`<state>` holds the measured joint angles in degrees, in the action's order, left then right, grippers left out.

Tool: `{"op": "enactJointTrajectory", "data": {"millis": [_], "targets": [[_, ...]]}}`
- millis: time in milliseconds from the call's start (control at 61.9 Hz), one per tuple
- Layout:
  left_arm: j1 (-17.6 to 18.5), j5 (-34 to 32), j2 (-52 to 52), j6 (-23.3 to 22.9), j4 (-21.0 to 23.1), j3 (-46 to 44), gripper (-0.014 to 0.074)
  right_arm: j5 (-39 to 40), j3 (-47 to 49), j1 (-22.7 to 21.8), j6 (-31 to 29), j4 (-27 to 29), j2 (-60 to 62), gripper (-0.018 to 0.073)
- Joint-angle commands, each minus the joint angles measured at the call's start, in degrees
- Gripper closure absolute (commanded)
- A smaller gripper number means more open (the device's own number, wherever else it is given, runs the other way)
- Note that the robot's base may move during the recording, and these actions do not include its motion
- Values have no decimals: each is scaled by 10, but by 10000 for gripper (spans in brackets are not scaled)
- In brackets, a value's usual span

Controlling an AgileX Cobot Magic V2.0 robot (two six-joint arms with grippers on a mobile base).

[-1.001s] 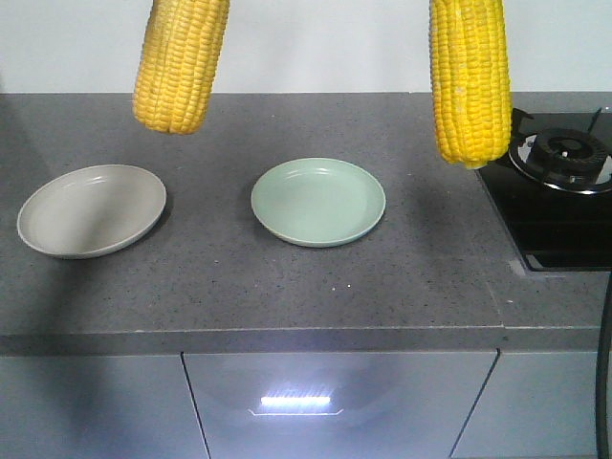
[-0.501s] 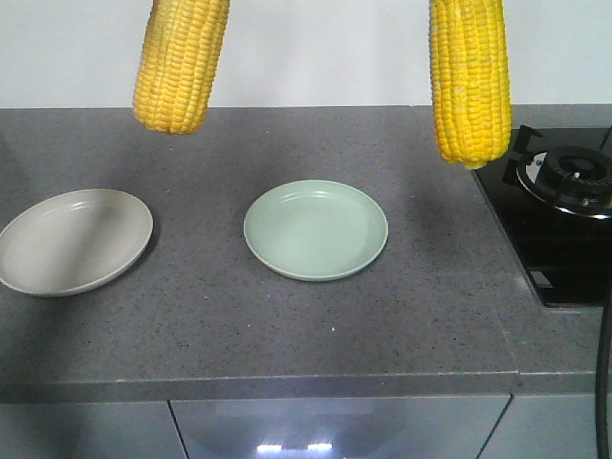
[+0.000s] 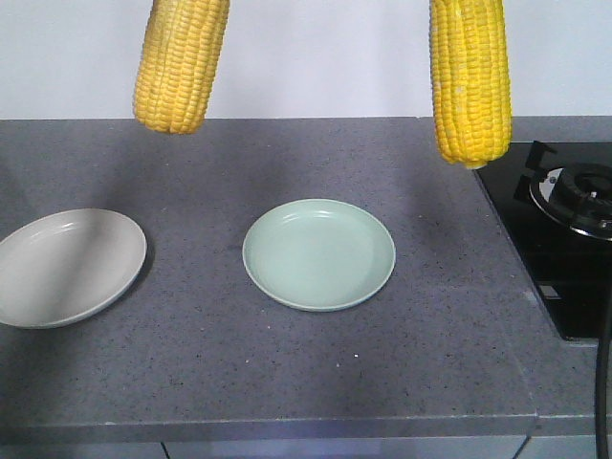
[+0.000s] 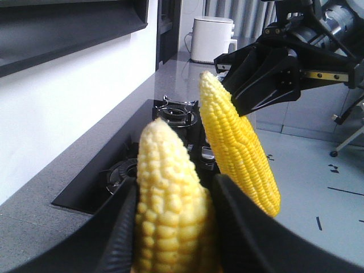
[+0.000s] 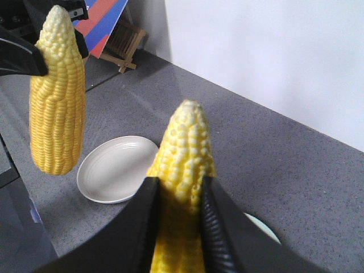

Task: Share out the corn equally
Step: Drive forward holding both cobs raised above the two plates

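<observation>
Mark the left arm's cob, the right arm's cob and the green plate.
left arm's cob (image 3: 182, 67): front view, mid-body kernels.
right arm's cob (image 3: 469, 81): front view, mid-body kernels.
green plate (image 3: 318, 254): front view, bare centre.

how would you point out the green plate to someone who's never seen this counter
On the grey speckled countertop, left of the black gas stove, lie two empty shallow round plates. The green plate is the one in the middle, closer to the stove. It is pale mint, unlike the beige plate at the far left.
</observation>
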<state>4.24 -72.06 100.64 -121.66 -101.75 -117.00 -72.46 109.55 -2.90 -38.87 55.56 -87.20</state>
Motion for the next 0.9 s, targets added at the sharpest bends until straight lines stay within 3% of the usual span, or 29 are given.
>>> {"op": "enactJointTrajectory", "data": {"millis": [0,888], "targets": [[1,-61,-29,-14,-2,-13,603,-14,17,-3,-3,33,20,565],[1,-61,-29,-14,-2,-13,603,-14,17,-3,-3,33,20,565]]}}
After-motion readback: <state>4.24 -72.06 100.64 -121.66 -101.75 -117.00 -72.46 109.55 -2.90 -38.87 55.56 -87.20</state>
